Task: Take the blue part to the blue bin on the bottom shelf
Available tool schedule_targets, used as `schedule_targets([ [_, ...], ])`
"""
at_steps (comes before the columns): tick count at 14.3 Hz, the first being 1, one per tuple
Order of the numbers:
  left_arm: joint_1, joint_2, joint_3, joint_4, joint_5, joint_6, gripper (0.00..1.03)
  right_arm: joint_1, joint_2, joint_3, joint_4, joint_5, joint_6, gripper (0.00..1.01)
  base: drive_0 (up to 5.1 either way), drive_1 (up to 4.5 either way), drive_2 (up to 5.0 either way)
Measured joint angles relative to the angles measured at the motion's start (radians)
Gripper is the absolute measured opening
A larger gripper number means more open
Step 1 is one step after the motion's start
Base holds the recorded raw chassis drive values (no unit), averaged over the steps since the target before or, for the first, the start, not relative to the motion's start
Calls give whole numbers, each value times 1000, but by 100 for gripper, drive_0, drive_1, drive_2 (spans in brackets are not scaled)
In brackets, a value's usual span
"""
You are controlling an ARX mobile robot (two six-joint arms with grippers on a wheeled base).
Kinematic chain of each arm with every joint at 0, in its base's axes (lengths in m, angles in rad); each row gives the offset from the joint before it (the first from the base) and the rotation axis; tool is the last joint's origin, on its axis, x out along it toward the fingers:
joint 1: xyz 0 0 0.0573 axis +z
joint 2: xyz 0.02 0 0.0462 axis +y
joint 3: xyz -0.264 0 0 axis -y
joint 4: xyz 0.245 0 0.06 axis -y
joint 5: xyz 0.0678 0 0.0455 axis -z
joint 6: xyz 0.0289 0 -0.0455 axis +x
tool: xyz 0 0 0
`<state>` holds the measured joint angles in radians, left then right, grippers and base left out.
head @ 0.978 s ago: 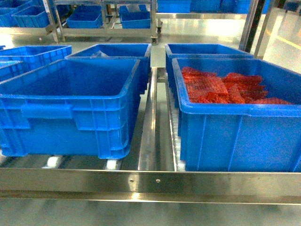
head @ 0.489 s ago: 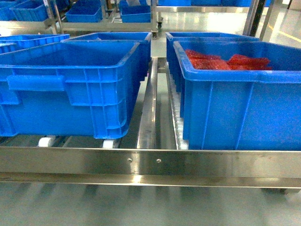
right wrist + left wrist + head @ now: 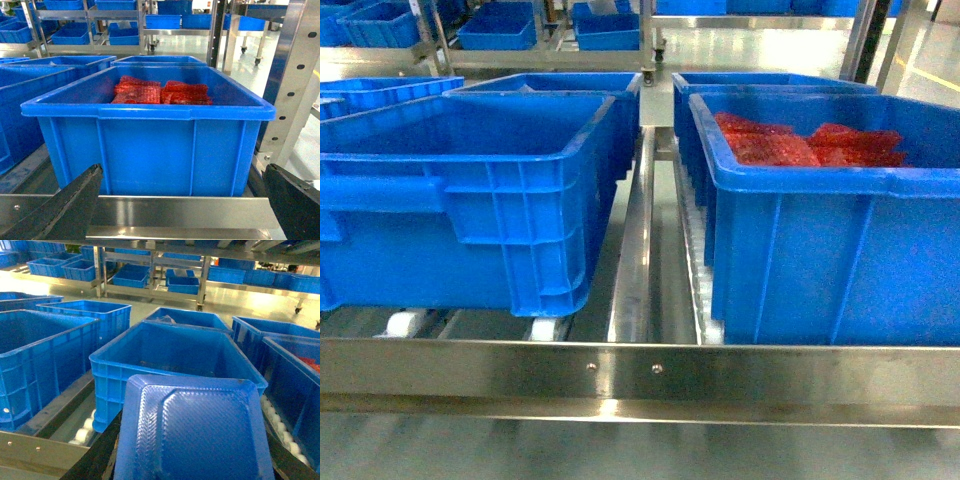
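Steel rack w/ blue bin (image 3: 470,190); blue part (image 3: 195,432) hides left end effector, right end effector (image 3: 180,210) spread.

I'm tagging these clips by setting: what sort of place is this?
Most likely a warehouse or factory parts store: rows of blue crates sit on a steel roller rack, one crate holds red bubble-wrap bags, and more racks stand across a polished floor.

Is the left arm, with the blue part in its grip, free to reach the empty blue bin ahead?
Probably yes: the blue part sits just short of the blue bin, whose top is open and unblocked.
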<state>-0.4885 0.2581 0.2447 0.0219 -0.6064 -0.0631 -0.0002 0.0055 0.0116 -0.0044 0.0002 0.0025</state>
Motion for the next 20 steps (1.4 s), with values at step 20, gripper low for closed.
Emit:
schedule_targets([
  [20,0,3,0,0,2,0,43,0,0,0,-1,0,0,98,0,0,0],
])
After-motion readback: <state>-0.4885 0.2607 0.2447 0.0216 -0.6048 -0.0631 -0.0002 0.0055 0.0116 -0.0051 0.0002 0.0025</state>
